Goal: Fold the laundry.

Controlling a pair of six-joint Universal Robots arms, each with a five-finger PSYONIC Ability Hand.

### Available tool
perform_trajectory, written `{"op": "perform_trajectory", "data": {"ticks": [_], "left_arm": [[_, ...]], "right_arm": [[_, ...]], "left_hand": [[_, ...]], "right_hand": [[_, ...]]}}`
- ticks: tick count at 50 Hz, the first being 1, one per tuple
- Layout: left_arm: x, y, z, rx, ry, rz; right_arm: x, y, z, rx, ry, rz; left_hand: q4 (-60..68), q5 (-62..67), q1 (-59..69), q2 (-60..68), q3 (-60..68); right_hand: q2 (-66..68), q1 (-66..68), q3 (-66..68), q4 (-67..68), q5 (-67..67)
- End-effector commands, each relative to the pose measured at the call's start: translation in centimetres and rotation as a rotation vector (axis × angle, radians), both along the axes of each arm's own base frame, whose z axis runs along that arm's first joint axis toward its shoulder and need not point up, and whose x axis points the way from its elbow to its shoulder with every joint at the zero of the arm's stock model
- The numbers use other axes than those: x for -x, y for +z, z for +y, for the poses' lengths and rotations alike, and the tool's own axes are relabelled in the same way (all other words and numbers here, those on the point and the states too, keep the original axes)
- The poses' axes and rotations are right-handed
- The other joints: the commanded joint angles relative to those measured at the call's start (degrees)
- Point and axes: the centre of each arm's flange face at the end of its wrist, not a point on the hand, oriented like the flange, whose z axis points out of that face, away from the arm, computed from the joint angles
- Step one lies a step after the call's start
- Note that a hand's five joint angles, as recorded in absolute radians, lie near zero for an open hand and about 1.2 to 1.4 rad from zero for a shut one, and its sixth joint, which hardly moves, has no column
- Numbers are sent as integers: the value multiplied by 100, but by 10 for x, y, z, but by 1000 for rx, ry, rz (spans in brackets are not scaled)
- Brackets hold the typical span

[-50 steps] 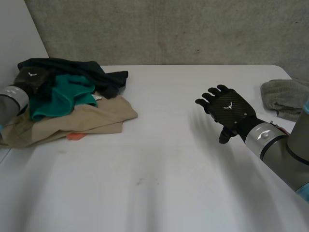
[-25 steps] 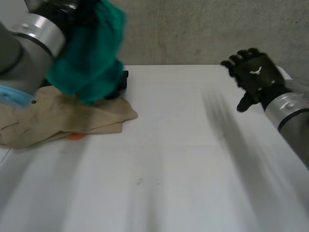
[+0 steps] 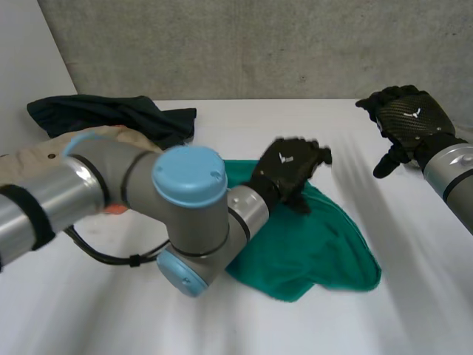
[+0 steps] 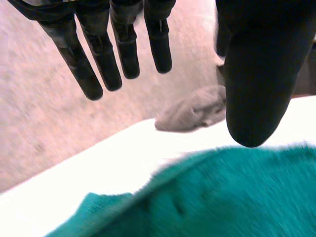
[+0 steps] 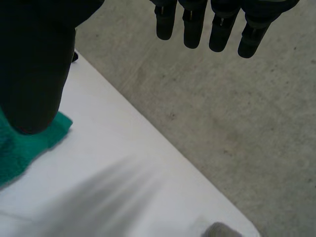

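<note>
**Green cloth flat on tabletop, both hands empty**

Left hand [image 3: 288, 168] [image 4: 106, 64]: fingers straight, thumb held apart, nothing between them. It sits over the far edge of the teal-green terry cloth [image 3: 310, 244] [image 4: 222, 197]; can't tell if it touches. The left arm reaches across from the left side to the middle of the white tabletop [image 3: 111, 310] [image 4: 123, 153].

Right hand [image 3: 410, 118] [image 5: 34, 64]: fingers straight and spread, thumb apart, holding nothing, raised at the right side, apart from the cloth.

The green cloth [image 5: 19, 143] lies spread and rumpled on the middle of the tabletop [image 5: 113, 163].

At the far left is a pile: a dark navy garment [image 3: 111, 112] at the back, a tan garment [image 3: 33, 154] in front, partly behind the left arm.

Crumpled grey cloth [image 4: 192, 111] at the far edge, beyond the left fingertips.

Grey concrete wall [image 3: 259, 44] behind.
</note>
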Motion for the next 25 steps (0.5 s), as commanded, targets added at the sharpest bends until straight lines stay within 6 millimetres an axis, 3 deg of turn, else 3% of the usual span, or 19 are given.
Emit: {"op": "perform_trajectory", "data": {"ticks": [1, 5, 12, 18, 25], "left_arm": [[-43, 58, -20, 92, 175, 34], [-66, 61, -8, 86, 232, -21], [-100, 28, 31, 7, 291, -187], [-102, -12, 81, -63, 189, -294], [-94, -51, 83, -98, 162, -350]], "right_arm": [[3, -2, 2, -61, 10, 12], [1, -5, 9, -121, 54, 27], [-4, -7, 22, -150, 164, 109], [-6, -18, 31, -154, 199, 205], [-4, -34, 40, -193, 214, 233]], "left_hand": [[-62, -35, -23, -92, -133], [-45, -18, -6, -75, -117], [408, 435, 447, 378, 336], [1282, 1309, 1320, 1252, 1210], [1233, 1261, 1272, 1203, 1162]], "right_hand": [[-184, -280, -174, -200, -274], [-184, -280, -174, -200, -274], [-184, -280, -174, -200, -274], [-184, -280, -174, -200, -274], [-184, -280, -174, -200, -274]]}}
